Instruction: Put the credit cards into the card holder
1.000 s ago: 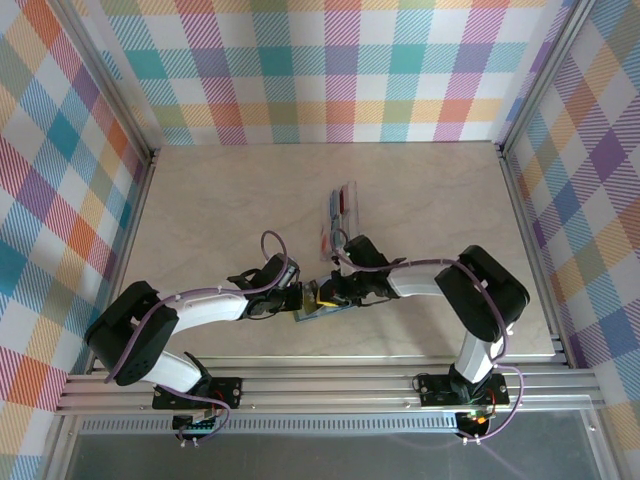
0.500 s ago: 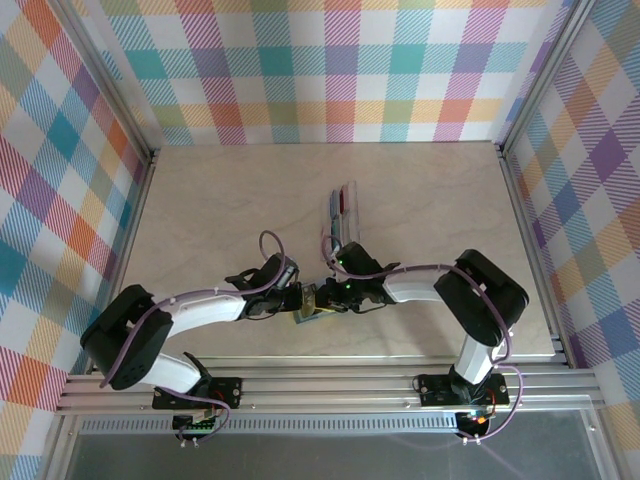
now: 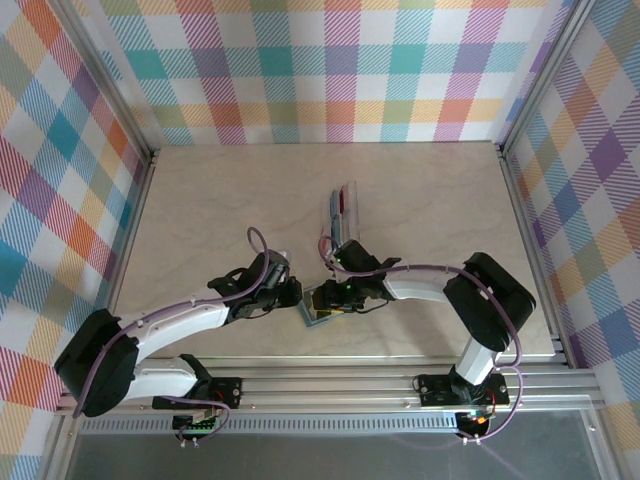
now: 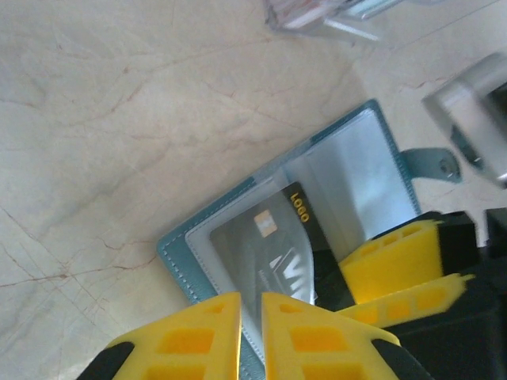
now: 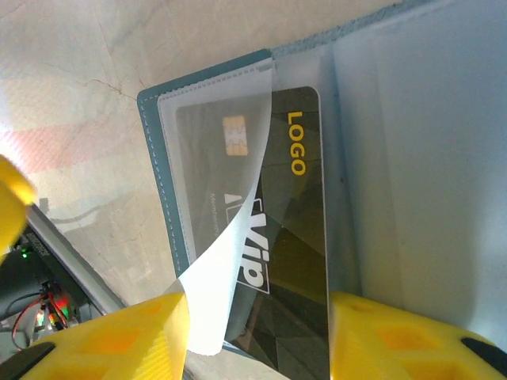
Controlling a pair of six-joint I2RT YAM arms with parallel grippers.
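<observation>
Right gripper [image 5: 257, 310] held its jaws apart on either side of the yellow-black card [image 5: 297, 214], which we saw lying partly under a clear sleeve of the open card holder [image 5: 150, 150]. Left gripper [image 4: 251, 309], jaws nearly together, hovered above the holder's edge. Other credit cards [image 3: 340, 210] lay farther back.
</observation>
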